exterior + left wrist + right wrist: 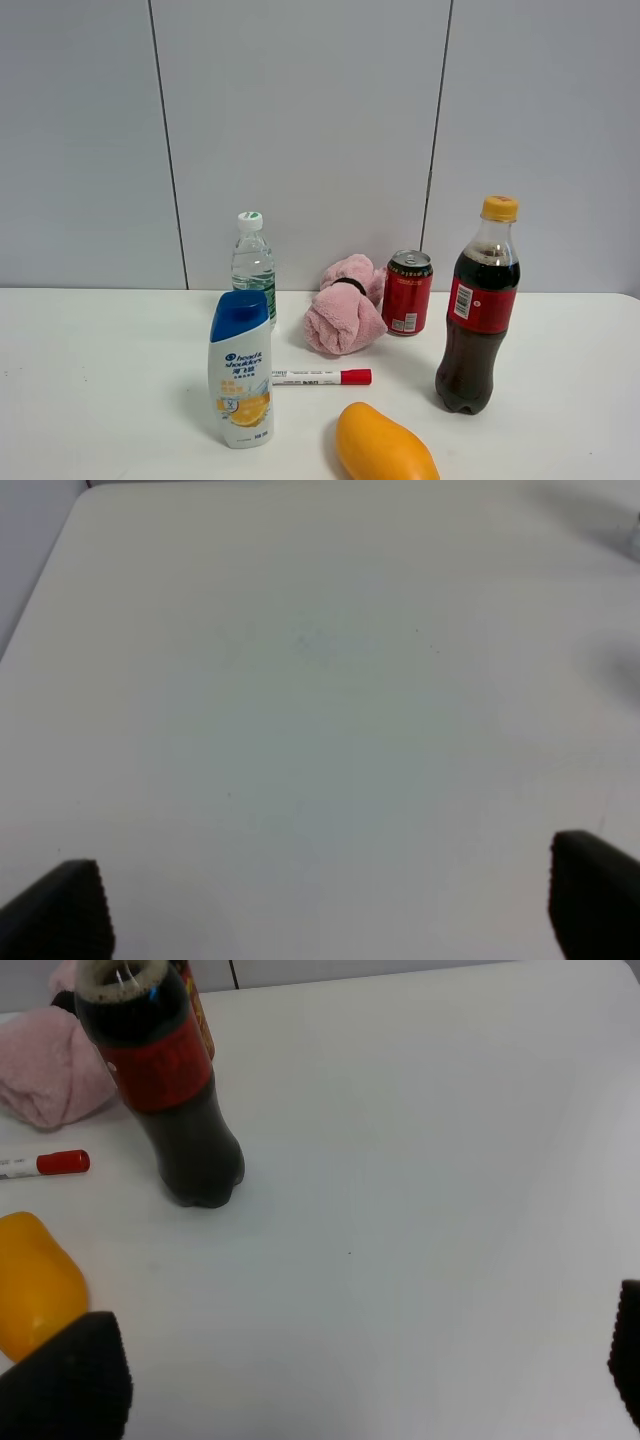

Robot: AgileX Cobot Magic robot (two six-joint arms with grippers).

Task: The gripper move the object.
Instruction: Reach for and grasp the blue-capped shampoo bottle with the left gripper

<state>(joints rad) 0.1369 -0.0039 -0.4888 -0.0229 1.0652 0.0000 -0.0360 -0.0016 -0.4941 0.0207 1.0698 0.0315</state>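
The white Head & Shoulders shampoo bottle [241, 368] with a blue cap stands upright on the white table [90, 400], front left of the group. Neither gripper shows in the exterior high view. In the left wrist view my left gripper [330, 910] is open, its black fingertips [62, 908] wide apart over bare table; the shampoo bottle is not in that view. In the right wrist view my right gripper [360, 1370] is open, fingertips [70, 1380] wide apart, with the shampoo bottle out of view.
A clear water bottle [253, 262] stands behind the shampoo. A pink cloth [345, 305], red can [408, 292], dark cola bottle [480, 310], red-capped marker [320, 377] and a mango [383, 445] are on the table. The cola bottle [165, 1090] and mango [35, 1280] show near the right gripper.
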